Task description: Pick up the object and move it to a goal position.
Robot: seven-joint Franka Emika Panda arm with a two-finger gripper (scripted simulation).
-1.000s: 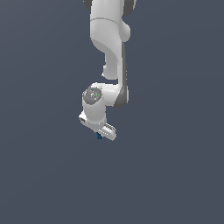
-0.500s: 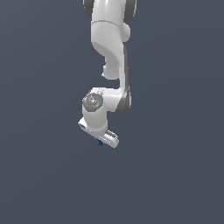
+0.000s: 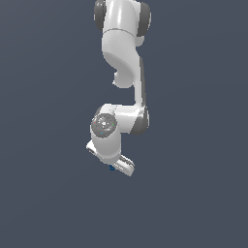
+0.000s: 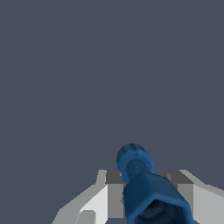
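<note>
The white arm hangs down the middle of the exterior view, ending in the white gripper (image 3: 115, 166). A tiny dark-blue speck, the object (image 3: 112, 168), peeks out under the hand. Close up in the wrist view, the object (image 4: 144, 188) is a dark-blue lumpy piece with a rounded end, pinched between the two pale fingers (image 4: 108, 192), so the gripper (image 4: 146, 194) is shut on it. It hangs in the air over the plain grey ground.
Only flat dark grey-blue ground (image 3: 193, 203) surrounds the arm in both views. No goal marker or other item shows.
The wrist and hand have moved down in the exterior view and slightly to the right, carrying the blue object along. The grip has not changed.
</note>
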